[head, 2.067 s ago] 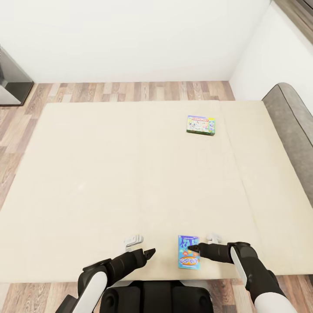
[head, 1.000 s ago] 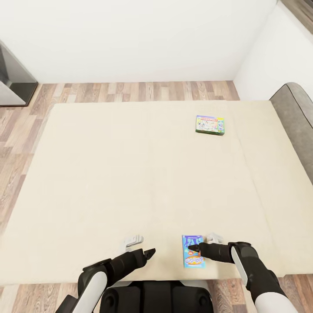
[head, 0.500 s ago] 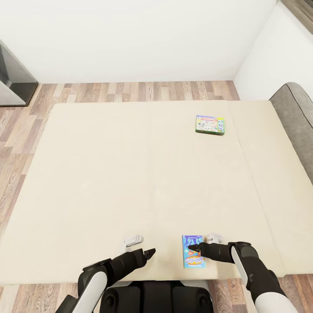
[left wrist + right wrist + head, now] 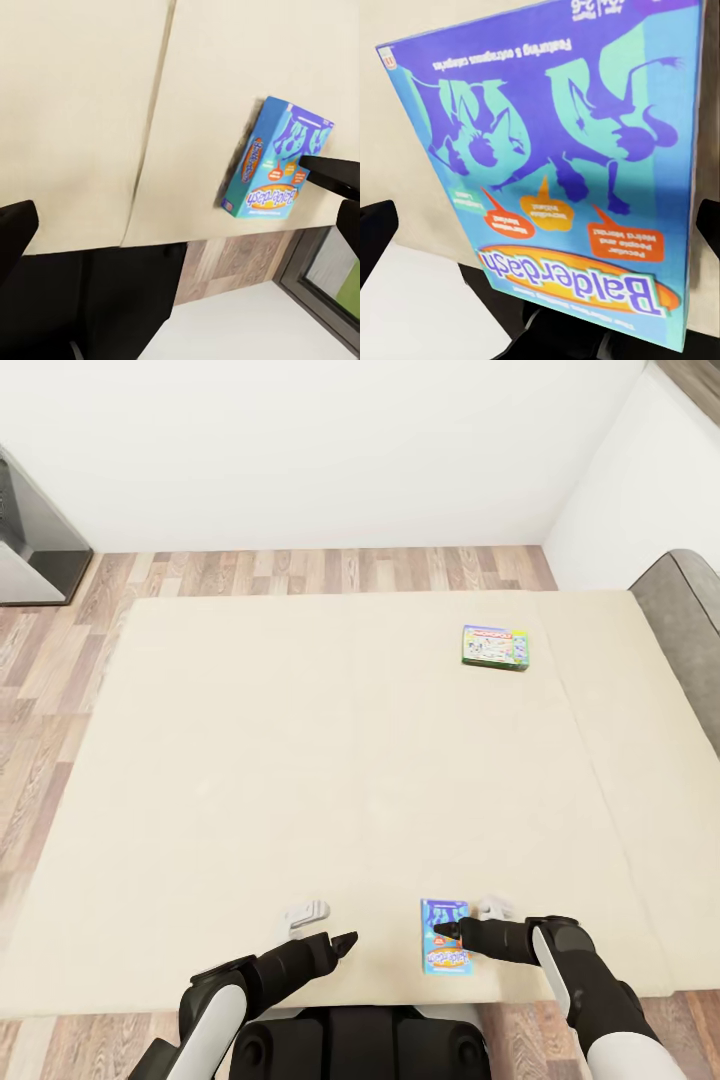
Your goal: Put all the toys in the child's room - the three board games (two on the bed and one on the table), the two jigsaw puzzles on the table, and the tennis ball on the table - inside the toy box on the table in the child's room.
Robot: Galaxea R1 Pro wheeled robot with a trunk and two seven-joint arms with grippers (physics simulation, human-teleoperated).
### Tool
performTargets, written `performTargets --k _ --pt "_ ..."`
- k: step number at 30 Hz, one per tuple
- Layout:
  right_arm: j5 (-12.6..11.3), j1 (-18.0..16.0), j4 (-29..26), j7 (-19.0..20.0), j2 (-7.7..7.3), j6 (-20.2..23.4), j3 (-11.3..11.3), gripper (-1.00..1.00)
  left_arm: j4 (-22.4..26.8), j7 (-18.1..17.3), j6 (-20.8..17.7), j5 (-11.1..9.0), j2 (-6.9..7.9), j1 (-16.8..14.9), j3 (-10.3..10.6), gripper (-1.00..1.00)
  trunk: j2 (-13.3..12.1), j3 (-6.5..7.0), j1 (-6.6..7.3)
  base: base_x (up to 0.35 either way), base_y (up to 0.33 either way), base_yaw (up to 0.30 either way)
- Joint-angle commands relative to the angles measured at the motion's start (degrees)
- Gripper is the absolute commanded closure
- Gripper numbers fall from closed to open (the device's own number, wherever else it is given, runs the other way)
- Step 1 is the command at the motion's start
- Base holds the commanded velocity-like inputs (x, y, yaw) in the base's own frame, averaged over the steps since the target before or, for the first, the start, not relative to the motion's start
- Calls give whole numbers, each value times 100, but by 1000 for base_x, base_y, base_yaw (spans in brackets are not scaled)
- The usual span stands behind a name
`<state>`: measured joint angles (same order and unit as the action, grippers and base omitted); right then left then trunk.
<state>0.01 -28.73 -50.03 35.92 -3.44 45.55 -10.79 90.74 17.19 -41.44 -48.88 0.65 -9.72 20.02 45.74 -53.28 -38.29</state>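
On the beige mattress of the bed [image 4: 300, 760], near its front edge, lies the blue board game [image 4: 445, 948], a small flat box printed "Balderdash" with purple figures; it rests flat, just ahead of the robot's trunk and toward its right side. Over this box hovers the right gripper [image 4: 438, 932], its dark tip pointing across the box's top face; in the right wrist view the box [image 4: 555, 172] spans the space between the two black fingertips [image 4: 376, 229] at either edge of the picture, so the jaws stand spread wide and nothing is pinched. Off to the left of the box, well apart from it, the left gripper [image 4: 348, 940] hangs above the bare mattress; its fingers also look parted in the left wrist view, where the blue box [image 4: 277, 169] lies by the mattress edge. Far across the bed, toward the grey headboard [image 4: 695, 630], sits the green-edged Monopoly board game [image 4: 495, 647], flat and alone. Wood-plank floor [image 4: 300, 570] borders the bed, with white walls [image 4: 300, 450] behind and a dark grey cabinet [image 4: 35, 555] at the far left
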Motion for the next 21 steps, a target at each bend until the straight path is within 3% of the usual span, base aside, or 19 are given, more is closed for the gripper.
performTargets --k 1,21 --pt "-3 -1 -7 21 2 42 -15 -100 6 57 -5 -60 5 -4 10 -100 4 -3 -1 0 237 0" --pt "-1 1 -7 22 7 41 -19 -100 5 57 -5 -60 5 -4 10 -100 4 -3 -1 0 275 0"
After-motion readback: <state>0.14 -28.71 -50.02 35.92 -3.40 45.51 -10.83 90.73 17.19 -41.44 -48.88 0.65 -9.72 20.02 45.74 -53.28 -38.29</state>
